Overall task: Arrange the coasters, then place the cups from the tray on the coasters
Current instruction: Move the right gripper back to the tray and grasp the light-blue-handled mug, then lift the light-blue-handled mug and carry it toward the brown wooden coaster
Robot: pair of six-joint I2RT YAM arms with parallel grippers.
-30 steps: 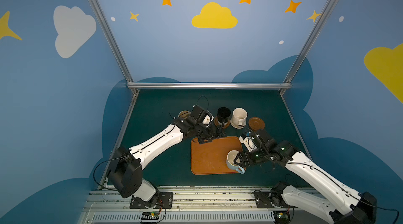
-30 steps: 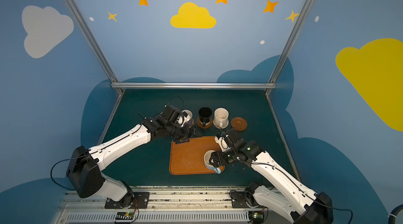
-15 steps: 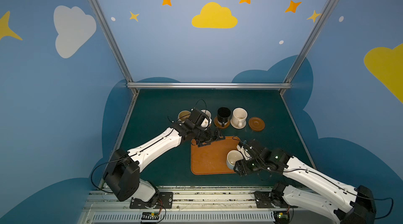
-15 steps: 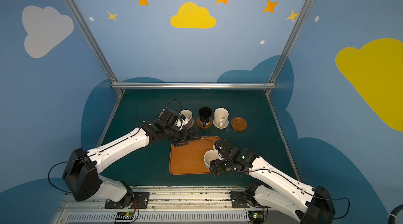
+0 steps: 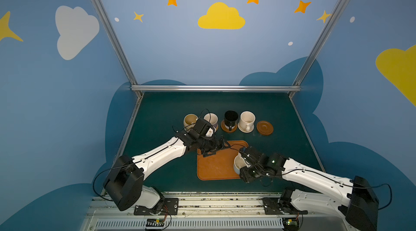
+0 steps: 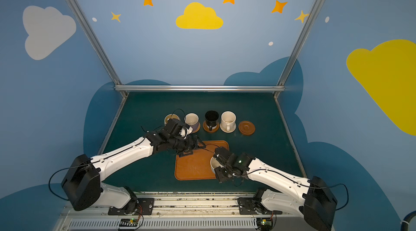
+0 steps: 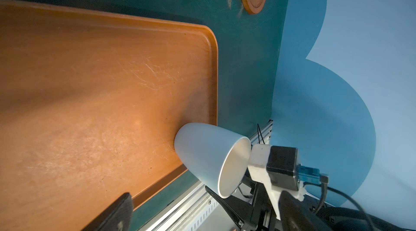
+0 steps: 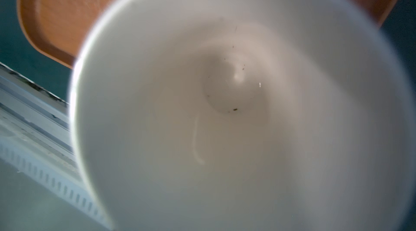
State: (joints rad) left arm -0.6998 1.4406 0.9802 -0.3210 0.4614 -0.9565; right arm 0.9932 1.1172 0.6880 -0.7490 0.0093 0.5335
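Fingers of the left gripper (image 5: pixel 215 148) spread wide over the upper left corner of the tray (image 5: pixel 213 169). At its right rim sits the light blue cup (image 5: pixel 237 164), the right gripper (image 5: pixel 243 163) around it; whether its fingers pinch cannot be told.

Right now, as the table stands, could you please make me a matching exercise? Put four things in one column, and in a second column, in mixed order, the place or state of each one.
Things
1. black cup
2. cream-white cup
3. light blue cup
4. wooden coaster at the right end of the row

Places or states
A. stands on the tray
B. carries no cup
C. stands on the pale woven coaster
D. stands on the orange-brown coaster

Right pairs: 1-D, 2-C, 3-A, 4-B
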